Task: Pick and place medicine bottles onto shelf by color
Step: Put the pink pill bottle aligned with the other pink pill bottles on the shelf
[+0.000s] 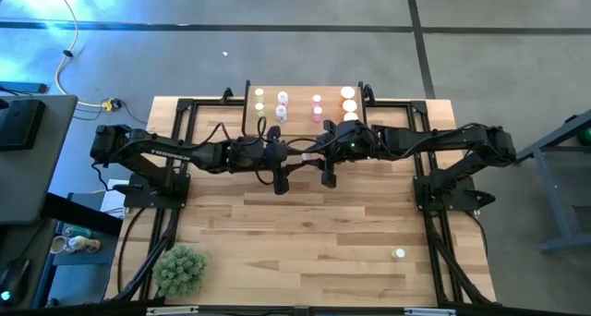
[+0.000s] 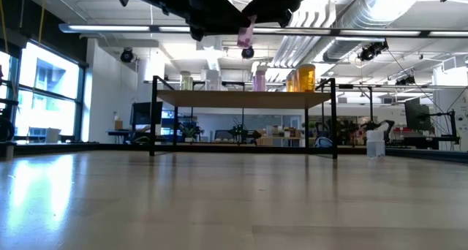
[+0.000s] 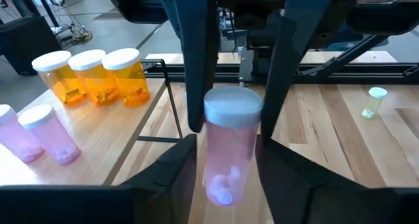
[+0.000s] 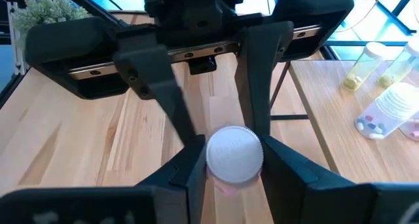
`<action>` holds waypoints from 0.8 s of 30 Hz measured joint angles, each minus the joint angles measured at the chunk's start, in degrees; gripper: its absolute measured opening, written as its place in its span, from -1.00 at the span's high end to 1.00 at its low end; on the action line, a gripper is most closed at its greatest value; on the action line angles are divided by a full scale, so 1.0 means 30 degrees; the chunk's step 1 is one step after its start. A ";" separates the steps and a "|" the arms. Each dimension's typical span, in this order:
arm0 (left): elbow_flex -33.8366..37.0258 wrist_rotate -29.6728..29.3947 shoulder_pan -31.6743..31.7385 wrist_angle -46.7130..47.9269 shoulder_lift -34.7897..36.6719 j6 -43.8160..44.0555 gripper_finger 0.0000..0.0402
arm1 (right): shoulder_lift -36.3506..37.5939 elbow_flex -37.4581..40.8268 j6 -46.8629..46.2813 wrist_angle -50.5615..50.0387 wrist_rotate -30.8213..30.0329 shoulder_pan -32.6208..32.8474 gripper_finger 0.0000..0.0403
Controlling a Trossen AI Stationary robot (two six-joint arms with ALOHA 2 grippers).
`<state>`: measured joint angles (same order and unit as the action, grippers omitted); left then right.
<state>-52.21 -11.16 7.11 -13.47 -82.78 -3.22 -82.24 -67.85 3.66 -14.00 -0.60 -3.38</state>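
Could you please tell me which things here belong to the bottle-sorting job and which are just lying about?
Job: pink bottle, gripped by the right gripper, beside the left gripper; shelf; orange bottles, pink bottles and yellow-green bottles on it; loose yellow-green and clear bottles on the table.
Lying about: spiky green plant at the table corner; cable on the floor.

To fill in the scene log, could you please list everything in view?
Shelf: one, light wood, table's far edge
Orange bottles: three, shelf's right end
Pink bottles: two, on shelf
Lavender bottles: two, on shelf
Yellow-green bottles: two, shelf's left end
Loose bottles: two, yellow-green at table's near right, clear right of shelf
Held bottle: one, pink, mid-air between both grippers
Plant: one, green, near-left corner
Table: one, wood
Left gripper: around held bottle's body
Right gripper: shut on its cap
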 joint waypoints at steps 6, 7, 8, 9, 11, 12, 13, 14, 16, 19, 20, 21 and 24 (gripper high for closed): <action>0.0000 -0.0345 -0.0015 0.0276 0.0100 0.0022 0.02 | 0.0027 0.0000 0.0000 0.0001 -0.0308 -0.0008 0.45; 0.0000 -0.0364 -0.0015 0.0330 0.0183 0.0009 -0.01 | 0.0062 0.0000 0.0000 0.0000 -0.0553 -0.0009 0.45; 0.0000 -0.0367 -0.0015 0.0415 0.0304 0.0015 -0.03 | 0.0090 0.0000 0.0021 0.0019 -0.0862 -0.0007 0.45; 0.0000 -0.0374 -0.0015 0.0650 0.0497 0.0017 -0.06 | 0.0176 0.0000 0.0106 -0.0038 -0.1072 -0.0013 0.45; 0.0000 -0.0483 -0.0011 0.0938 0.0845 0.0011 -0.09 | 0.0401 0.0000 0.0307 -0.0164 -0.1254 -0.0121 0.45; 0.0000 -0.0509 0.0000 0.1130 0.1039 0.0012 -0.10 | 0.0551 -0.0007 0.0379 -0.0075 -0.1254 -0.0178 0.45; 0.0000 -0.0506 0.0002 0.1418 0.1285 0.0005 -0.10 | 0.0714 -0.0007 0.0413 -0.0153 -0.1268 -0.0279 0.45; 0.0000 -0.0533 0.0037 0.1653 0.1506 0.0007 -0.11 | 0.0871 -0.0007 0.0429 -0.0091 -0.1328 -0.0386 0.45; -0.0015 -0.0562 0.0112 0.2094 0.1976 0.0007 -0.11 | 0.1237 -0.0007 0.0438 -0.0025 -0.2011 -0.0635 0.45; -0.0015 -0.0568 0.0351 0.3259 0.2752 -0.0290 -0.11 | 0.1764 -0.0007 0.0437 -0.0025 -0.3121 -0.1198 0.45; -0.0015 -0.0576 0.0441 0.3758 0.3043 -0.0616 -0.11 | 0.1909 -0.0007 0.0437 -0.0006 -0.3272 -0.1466 0.45; -0.0015 -0.0582 0.0542 0.4173 0.3340 -0.0854 -0.11 | 0.2009 -0.0007 0.0437 -0.0031 -0.3286 -0.1745 0.45; -0.0015 -0.0796 0.0788 0.5292 0.4356 -0.0929 -0.11 | 0.2161 -0.0022 0.0258 0.0064 -0.3291 -0.2648 0.45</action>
<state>-52.25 -13.55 9.48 2.41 -69.72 -6.01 -75.75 -67.92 4.44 -13.81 -10.47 -11.32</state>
